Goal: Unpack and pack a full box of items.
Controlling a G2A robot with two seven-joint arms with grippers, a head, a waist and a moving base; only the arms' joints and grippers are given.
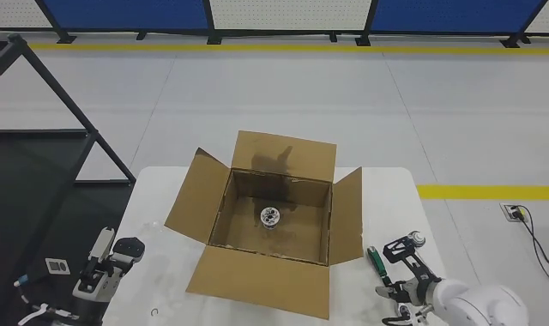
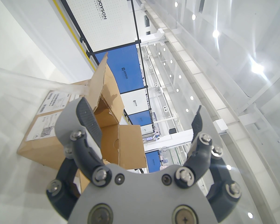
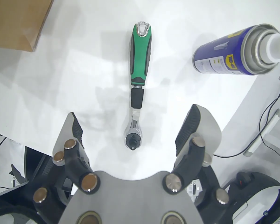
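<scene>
An open cardboard box (image 1: pixel 273 279) stands in the middle of the white table (image 1: pixel 163 283), flaps spread outward. A small white round item (image 1: pixel 270 214) lies on its floor. To the box's right, a green-handled ratchet (image 3: pixel 140 54) lies flat on the table, also seen from above (image 1: pixel 375 261). My right gripper (image 3: pixel 133 114) hovers open just above the ratchet's metal head, one finger on each side, touching nothing. A blue spray can (image 3: pixel 226 54) stands upright beside the ratchet. My left gripper (image 2: pixel 142 108) is open and empty at the table's left edge, tilted upward.
A corner of a box flap (image 3: pixel 18 12) lies close to the ratchet. Black shelving (image 1: pixel 51 154) stands off the table's left side. Cables and a wall socket (image 1: pixel 513 212) sit on the floor to the right. Bare tabletop lies left of the box.
</scene>
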